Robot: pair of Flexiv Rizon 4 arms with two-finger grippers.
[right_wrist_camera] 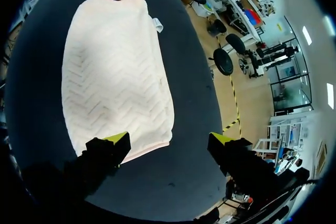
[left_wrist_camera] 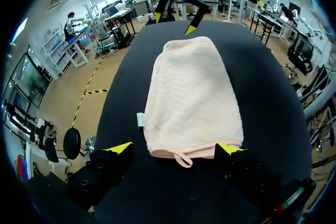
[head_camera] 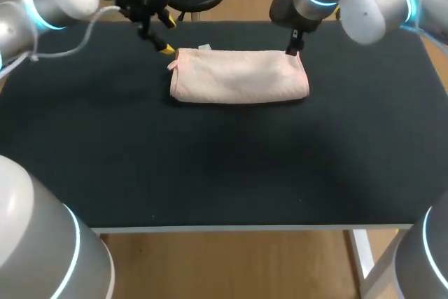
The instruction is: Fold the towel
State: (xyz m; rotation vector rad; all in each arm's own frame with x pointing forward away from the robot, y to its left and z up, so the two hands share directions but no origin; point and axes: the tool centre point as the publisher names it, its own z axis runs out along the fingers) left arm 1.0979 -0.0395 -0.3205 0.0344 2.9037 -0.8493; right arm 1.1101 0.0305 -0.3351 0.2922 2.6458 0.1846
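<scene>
A pale pink towel (head_camera: 238, 76) lies folded into a long flat bundle on the far middle of the black table (head_camera: 224, 173). My left gripper (head_camera: 168, 36) hovers at the towel's left end, jaws wide open and holding nothing. In the left wrist view the towel (left_wrist_camera: 194, 98) stretches away ahead of my left gripper (left_wrist_camera: 174, 149), its near hem and small loop lying between the yellow tips. My right gripper (head_camera: 292, 50) stands open over the towel's far right corner. In the right wrist view the towel (right_wrist_camera: 113, 72) lies ahead of my right gripper (right_wrist_camera: 168, 139), one finger above its near edge.
A small white tag (left_wrist_camera: 140, 119) sticks out from the towel's far long side. The table's white front edge (head_camera: 224, 228) runs across the near side. Bare black surface lies in front of the towel and to both sides.
</scene>
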